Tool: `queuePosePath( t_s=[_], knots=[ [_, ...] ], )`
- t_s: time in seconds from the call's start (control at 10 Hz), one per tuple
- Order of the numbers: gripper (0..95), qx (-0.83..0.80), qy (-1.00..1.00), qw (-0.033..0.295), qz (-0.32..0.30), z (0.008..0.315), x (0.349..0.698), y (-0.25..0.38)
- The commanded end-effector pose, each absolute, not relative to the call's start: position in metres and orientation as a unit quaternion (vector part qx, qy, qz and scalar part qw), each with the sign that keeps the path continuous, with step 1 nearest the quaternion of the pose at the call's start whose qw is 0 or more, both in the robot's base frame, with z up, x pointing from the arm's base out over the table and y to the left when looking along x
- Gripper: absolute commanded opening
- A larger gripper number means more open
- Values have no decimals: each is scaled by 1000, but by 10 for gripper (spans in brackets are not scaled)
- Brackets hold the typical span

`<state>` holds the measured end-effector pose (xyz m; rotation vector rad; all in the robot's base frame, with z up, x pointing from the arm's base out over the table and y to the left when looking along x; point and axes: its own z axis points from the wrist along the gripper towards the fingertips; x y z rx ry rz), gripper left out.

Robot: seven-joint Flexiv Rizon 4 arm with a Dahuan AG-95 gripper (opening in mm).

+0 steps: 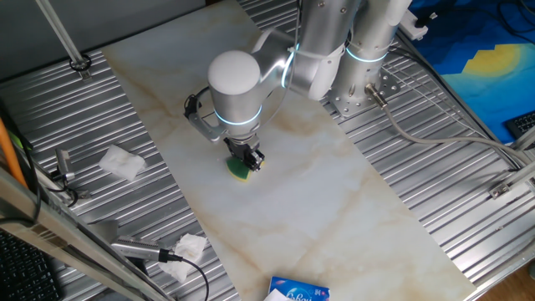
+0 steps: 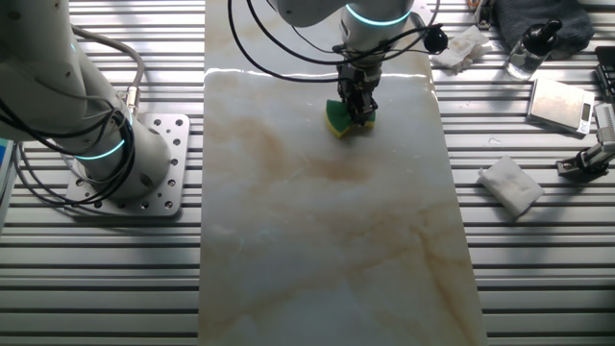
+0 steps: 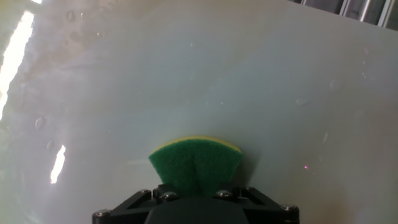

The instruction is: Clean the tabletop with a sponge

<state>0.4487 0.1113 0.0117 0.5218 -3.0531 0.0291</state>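
claw (image 3: 198,202) pinching sponge (image 3: 196,165); green scouring face creased, yellow rim | glossy veined tabletop (image 3: 186,74) beneath

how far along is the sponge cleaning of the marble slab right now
Done: the sponge is picked up, pinched in the gripper and bent by the squeeze. In hand: it sits low at the tabletop, near the middle of the slab. Left: the slab stretches out on both sides of it; small droplets or specks show in the hand view. Which parts are already wiped cannot be told.
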Motion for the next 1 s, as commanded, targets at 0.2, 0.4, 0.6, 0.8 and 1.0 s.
queuePosePath(
  t_s=[0.2,0.4,0.6,0.8,1.0],
  knots=[
    [380,166,-986,22,10,12,452,111],
    [380,166,-986,22,10,12,457,110],
    [380,165,-986,23,10,13,463,110],
    [380,164,-986,23,10,12,467,109],
    [380,165,-986,21,9,11,471,106]
  ],
)
